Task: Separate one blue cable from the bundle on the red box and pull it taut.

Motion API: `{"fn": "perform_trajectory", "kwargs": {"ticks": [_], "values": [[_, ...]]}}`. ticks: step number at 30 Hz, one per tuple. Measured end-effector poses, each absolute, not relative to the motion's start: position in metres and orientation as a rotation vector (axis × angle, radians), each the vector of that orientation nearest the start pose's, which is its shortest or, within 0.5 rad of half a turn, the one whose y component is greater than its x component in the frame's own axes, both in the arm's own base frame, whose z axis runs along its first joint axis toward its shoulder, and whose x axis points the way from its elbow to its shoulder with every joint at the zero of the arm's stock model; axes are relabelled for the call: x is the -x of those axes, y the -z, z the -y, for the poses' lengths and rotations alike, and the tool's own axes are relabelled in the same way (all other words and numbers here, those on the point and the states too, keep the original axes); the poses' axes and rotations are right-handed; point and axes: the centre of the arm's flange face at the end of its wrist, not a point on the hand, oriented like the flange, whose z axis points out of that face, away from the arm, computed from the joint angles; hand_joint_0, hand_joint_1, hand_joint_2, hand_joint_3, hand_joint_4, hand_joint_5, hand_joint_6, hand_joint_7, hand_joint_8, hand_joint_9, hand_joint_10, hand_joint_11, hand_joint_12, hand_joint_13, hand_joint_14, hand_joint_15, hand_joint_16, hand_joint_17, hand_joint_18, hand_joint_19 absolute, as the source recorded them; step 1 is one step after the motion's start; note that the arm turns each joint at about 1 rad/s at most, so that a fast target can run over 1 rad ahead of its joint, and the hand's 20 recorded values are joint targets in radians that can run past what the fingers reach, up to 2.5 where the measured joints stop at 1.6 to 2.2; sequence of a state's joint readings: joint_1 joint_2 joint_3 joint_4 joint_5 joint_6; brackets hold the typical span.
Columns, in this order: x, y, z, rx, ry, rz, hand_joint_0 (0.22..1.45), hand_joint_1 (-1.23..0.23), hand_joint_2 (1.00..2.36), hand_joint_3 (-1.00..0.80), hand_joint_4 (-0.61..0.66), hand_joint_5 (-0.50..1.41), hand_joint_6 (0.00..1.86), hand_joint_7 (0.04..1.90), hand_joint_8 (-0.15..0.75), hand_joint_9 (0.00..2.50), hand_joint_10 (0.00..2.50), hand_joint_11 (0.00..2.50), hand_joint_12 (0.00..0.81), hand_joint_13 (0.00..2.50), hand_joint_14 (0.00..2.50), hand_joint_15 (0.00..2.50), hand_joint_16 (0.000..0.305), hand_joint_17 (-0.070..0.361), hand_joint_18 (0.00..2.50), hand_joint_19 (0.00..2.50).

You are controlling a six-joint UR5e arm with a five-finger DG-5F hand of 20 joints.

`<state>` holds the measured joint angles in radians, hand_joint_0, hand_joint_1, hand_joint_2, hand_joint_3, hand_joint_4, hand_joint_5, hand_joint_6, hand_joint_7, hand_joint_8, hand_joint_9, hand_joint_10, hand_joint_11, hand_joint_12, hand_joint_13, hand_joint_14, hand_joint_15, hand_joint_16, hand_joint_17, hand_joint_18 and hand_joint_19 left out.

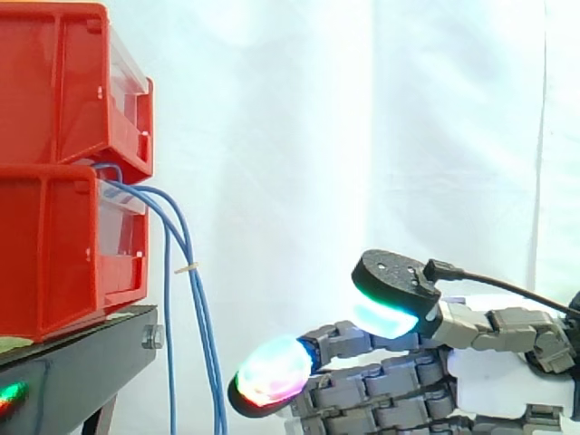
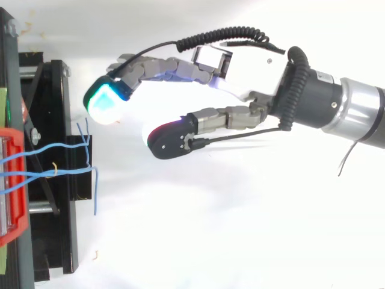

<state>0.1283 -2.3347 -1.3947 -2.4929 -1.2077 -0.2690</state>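
Observation:
Several thin blue cables (image 1: 186, 272) come out between the two stacked red bins (image 1: 63, 172) and hang down past the black stand's edge. From above, the blue cables (image 2: 57, 171) run rightward from the red bin (image 2: 12, 180) and end in loose tips. My hand (image 1: 399, 381) is low and to the right of the cables, apart from them. Its fingers reach out toward them nearly straight and the thumb is spread away. In the top view the hand (image 2: 240, 72) is open, the nearest glowing fingertip (image 2: 105, 102) a short way from the cable ends, holding nothing.
The black stand (image 1: 82, 353) carries the bins at the left. A white curtain (image 1: 362, 136) hangs behind, and a white surface (image 2: 210, 229) lies beneath the hand. A small tan tie (image 1: 188, 267) sits on one cable.

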Motion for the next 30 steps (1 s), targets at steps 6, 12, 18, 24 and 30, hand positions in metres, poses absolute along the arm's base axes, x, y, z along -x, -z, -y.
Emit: {"fn": "perform_trajectory", "kwargs": {"ticks": [6, 12, 18, 24, 30], "values": [[-0.750, -0.152, 0.071, -1.097, -0.845, -1.116, 0.54, -0.49, 1.00, -0.50, 0.16, -0.20, 0.50, 0.65, 0.176, 0.37, 0.00, 0.00, 0.241, 0.14, 0.00, 0.05, 0.035, 0.078, 0.00, 0.28], [-0.767, -0.151, 0.066, -1.081, -0.854, -1.096, 0.54, -0.49, 1.00, -0.50, 0.16, -0.20, 0.50, 0.65, 0.175, 0.36, 0.00, 0.00, 0.243, 0.15, 0.00, 0.05, 0.035, 0.079, 0.00, 0.29], [-0.779, -0.158, 0.057, -1.038, -0.854, -1.080, 0.54, -0.49, 1.00, -0.50, 0.16, -0.20, 0.50, 0.65, 0.177, 0.37, 0.00, 0.00, 0.244, 0.15, 0.00, 0.06, 0.035, 0.080, 0.00, 0.30], [-0.787, -0.144, 0.049, -1.026, -0.860, -1.079, 0.54, -0.49, 1.00, -0.50, 0.17, -0.20, 0.50, 0.65, 0.179, 0.37, 0.00, 0.00, 0.245, 0.16, 0.00, 0.06, 0.035, 0.080, 0.00, 0.30], [-0.791, -0.138, 0.042, -1.002, -0.866, -1.075, 0.54, -0.49, 1.00, -0.50, 0.18, -0.19, 0.50, 0.66, 0.180, 0.38, 0.00, 0.00, 0.247, 0.17, 0.00, 0.06, 0.036, 0.080, 0.01, 0.30]]}}
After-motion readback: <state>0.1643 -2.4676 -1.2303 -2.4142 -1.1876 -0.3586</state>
